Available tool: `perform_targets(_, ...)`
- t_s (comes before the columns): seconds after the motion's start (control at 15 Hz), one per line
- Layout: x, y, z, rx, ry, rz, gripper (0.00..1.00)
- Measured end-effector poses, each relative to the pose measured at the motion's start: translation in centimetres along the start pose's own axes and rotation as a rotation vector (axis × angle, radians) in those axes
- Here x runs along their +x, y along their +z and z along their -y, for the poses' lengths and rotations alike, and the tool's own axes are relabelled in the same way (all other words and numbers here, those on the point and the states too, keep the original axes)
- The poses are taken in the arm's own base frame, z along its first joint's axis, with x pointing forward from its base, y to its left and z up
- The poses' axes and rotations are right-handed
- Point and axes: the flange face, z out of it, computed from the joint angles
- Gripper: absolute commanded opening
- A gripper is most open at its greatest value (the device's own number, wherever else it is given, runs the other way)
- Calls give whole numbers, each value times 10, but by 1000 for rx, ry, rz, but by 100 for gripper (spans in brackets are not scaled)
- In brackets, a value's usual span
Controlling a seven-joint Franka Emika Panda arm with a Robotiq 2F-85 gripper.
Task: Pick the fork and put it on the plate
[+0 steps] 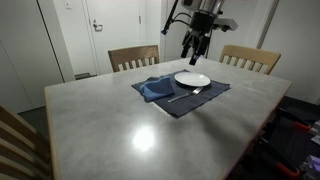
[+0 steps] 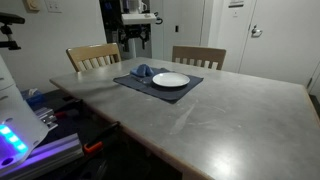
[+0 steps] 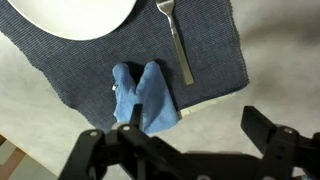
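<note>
The silver fork (image 3: pixel 179 42) lies on the dark blue placemat (image 3: pixel 60 62), next to the white plate (image 3: pixel 70 14), with its tines toward the top of the wrist view. In an exterior view the fork (image 1: pixel 186 94) lies just in front of the plate (image 1: pixel 192 79). My gripper (image 1: pixel 194 50) hangs open in the air above the far side of the placemat, touching nothing. In the wrist view the gripper (image 3: pixel 195 125) shows the blue napkin by its left finger. The plate (image 2: pixel 171 80) is empty.
A crumpled blue cloth napkin (image 3: pixel 146 95) lies on the placemat next to the fork. Two wooden chairs (image 1: pixel 133 57) (image 1: pixel 250 58) stand at the table's far edge. The grey table (image 1: pixel 120 125) stretches wide in front of the placemat.
</note>
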Motion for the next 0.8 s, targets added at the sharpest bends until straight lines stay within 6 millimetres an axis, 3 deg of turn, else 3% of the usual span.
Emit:
perform_targets(0.4, 17, 7, 12, 12, -67, 12, 100)
perform_targets(0.6, 29, 23, 17, 29, -140, 39, 100)
perform_targets(0.8, 28, 44, 14, 47, -199, 74, 100)
